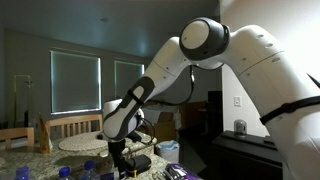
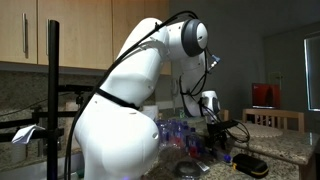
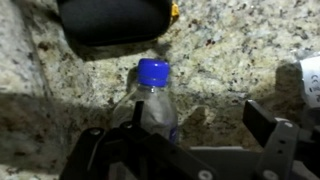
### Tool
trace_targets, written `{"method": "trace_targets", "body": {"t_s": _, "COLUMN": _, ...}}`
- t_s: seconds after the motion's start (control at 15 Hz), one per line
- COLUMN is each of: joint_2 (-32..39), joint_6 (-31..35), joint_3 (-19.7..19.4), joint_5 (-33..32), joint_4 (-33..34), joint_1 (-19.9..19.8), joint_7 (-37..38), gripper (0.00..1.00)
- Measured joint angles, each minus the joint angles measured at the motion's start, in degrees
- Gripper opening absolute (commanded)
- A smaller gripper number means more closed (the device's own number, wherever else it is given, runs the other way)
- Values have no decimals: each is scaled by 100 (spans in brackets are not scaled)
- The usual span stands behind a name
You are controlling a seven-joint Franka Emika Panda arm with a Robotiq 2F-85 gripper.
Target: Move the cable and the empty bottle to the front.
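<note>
Looks down, in the wrist view, on speckled granite countertop (image 3: pixel 230 50). Holds the gripper (image 3: pixel 172 125) released: jaws spread wide, clasping nothing. Between the dark fingers (image 3: pixel 268 135), near the camera, a clear plastic bottle (image 3: pixel 152 110) with a blue cap (image 3: pixel 152 72); cap toward the far side, body running back under the tool. No touch to be seen between fingers and bottle. Just beyond the cap, at the far edge, a black rounded pouch (image 3: pixel 110 20) with a small orange bit at its right end. At the right edge, a pale shiny object (image 3: pixel 310 80), cut off, too little shown to name.

In an exterior view, white arm (image 1: pixel 200 45) bent down from the upper right, gripper (image 1: pixel 122 158) low over the counter, blue-capped bottles (image 1: pixel 66 172) near left of it. Behind, a wooden chair (image 1: pixel 72 125) and windows with blinds (image 1: pixel 75 80).

In an exterior view, arm (image 2: pixel 120 110) filling the near middle, gripper (image 2: pixel 212 128) beyond it beside a cluster of bottles (image 2: pixel 175 132), dark pouch (image 2: pixel 250 163) near right on the counter. As for the cable: cannot tell where in any view.
</note>
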Motion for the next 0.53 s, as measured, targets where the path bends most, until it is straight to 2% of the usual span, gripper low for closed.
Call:
{"method": "trace_targets", "body": {"t_s": 0.27, "joint_2": 195, "joint_6": 0, "joint_3": -99, "joint_5": -365, "joint_4": 321, "joint_1": 43, "joint_7": -234, "gripper": 100}}
{"method": "trace_targets", "body": {"t_s": 0.53, "joint_2": 411, "joint_6": -1, "joint_3": -175, "joint_5": -386, "joint_4": 508, "joint_1": 41, "joint_7": -408, "gripper": 100}}
